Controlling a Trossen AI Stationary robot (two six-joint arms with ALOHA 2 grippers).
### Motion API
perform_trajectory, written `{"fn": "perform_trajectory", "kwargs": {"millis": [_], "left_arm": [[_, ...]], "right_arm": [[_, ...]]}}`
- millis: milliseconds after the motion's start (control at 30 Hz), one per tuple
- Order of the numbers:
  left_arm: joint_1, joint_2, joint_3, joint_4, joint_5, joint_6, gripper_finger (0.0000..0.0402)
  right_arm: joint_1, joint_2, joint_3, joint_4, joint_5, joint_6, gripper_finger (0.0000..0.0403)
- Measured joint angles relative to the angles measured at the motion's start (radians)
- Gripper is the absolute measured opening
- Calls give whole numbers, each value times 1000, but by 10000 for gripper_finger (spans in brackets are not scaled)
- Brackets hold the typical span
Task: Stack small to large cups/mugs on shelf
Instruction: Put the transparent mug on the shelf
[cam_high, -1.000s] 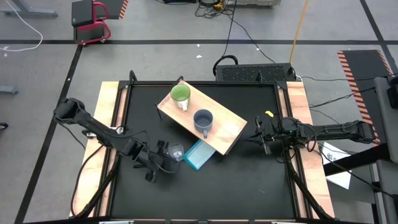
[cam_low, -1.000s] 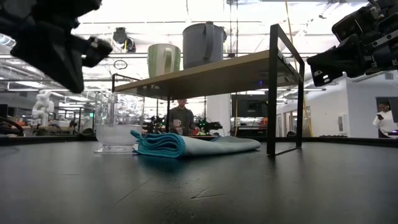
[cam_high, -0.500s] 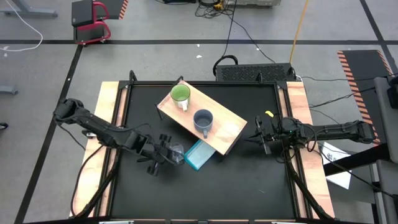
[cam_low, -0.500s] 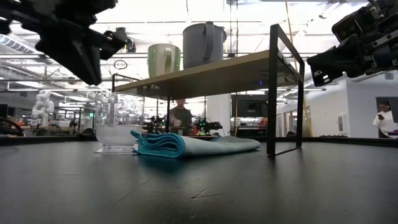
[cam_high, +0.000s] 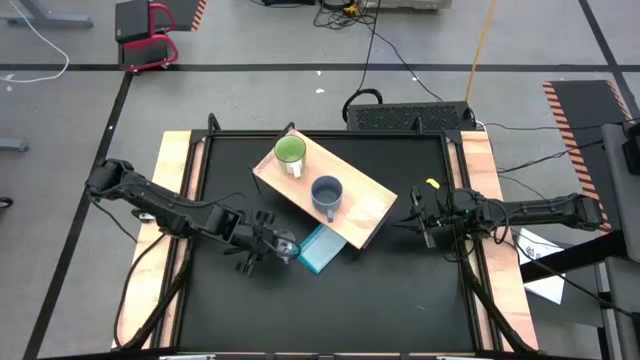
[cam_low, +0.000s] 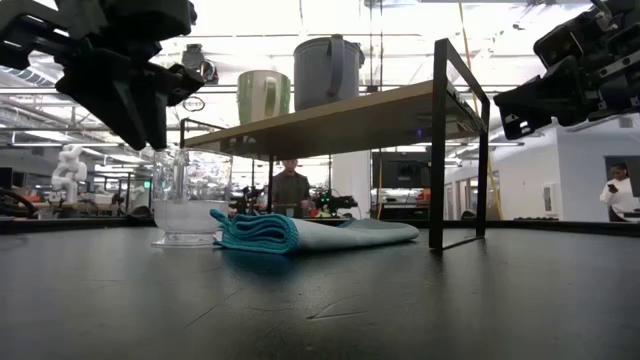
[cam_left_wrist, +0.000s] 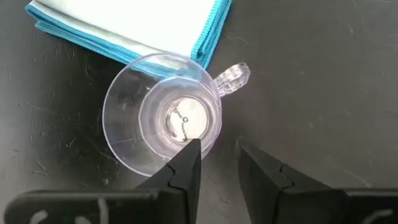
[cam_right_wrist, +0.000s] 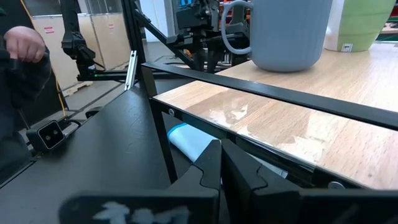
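Observation:
A clear glass cup (cam_left_wrist: 161, 121) stands upright on the black table beside a folded light-blue cloth (cam_left_wrist: 124, 25), its handle (cam_left_wrist: 233, 78) toward the cloth's corner. My left gripper (cam_left_wrist: 219, 149) hovers over it, pointing down and open by a narrow gap. One finger is over the cup's rim and the other is outside it. A lime-green mug (cam_high: 290, 152) and a grey-blue mug (cam_high: 327, 192) stand on the wooden shelf (cam_high: 372, 212). My right gripper (cam_high: 425, 218) waits shut at the shelf's right end. My left gripper comes from above with one fingertip (cam_left_wrist: 189, 152) over the cup's rim (cam_left_wrist: 200, 138), on the side near the handle. Whether it touches the glass, I cannot tell. The cup stands on the table by its base.
The shelf's thin dark legs (cam_low: 438, 150) stand just right of the cloth (cam_low: 300, 232). Open black tabletop lies toward the near edge. People show in the room beyond the table.
My left gripper has moved toward the table's right, from beside the glass cup to over it. The cup and the cloth have stayed in place.

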Motion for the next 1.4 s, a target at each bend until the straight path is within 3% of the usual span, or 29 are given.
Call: {"fn": "perform_trajectory", "kwargs": {"millis": [700, 1067, 1400], "left_arm": [[17, 1, -1, 23, -11, 25, 104], [33, 8, -1, 33, 60, 27, 104], [34, 28, -2, 44, 52, 45, 104]], "right_arm": [[0, 0, 0, 0, 0, -13, 0], [0, 0, 0, 0, 0, -13, 0], [0, 1, 0, 0, 0, -16, 0]]}}
